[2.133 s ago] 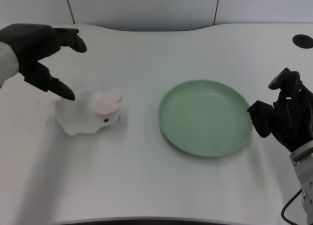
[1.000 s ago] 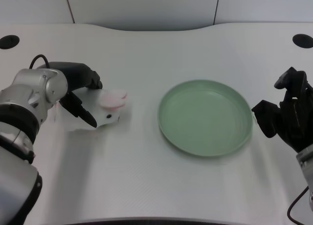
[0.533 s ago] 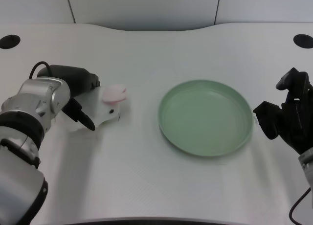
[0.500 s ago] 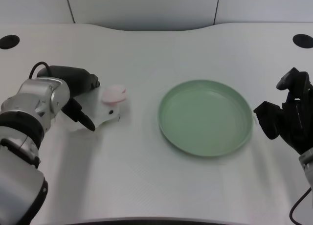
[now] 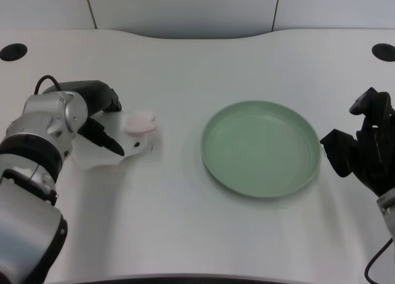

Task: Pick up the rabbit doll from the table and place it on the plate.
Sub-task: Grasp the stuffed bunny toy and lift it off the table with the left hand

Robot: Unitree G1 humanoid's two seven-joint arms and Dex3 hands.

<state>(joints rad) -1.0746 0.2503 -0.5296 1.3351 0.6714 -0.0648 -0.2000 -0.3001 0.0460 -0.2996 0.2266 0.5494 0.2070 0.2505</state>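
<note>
The white rabbit doll (image 5: 126,147) lies on the table (image 5: 185,234), well left of the green plate (image 5: 261,149). The left hand (image 5: 95,117) opens its fingers (image 5: 110,146) over the doll's body, pink ears poking out.

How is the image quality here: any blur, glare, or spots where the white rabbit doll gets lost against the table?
Head view: lighting is soft and even, with faint shadows and no hard glare. The rabbit doll nearly merges with the white table; only its pink ears and dark eye stand out. The left robot hand over it is sharp, and the plate reads clearly.
</note>
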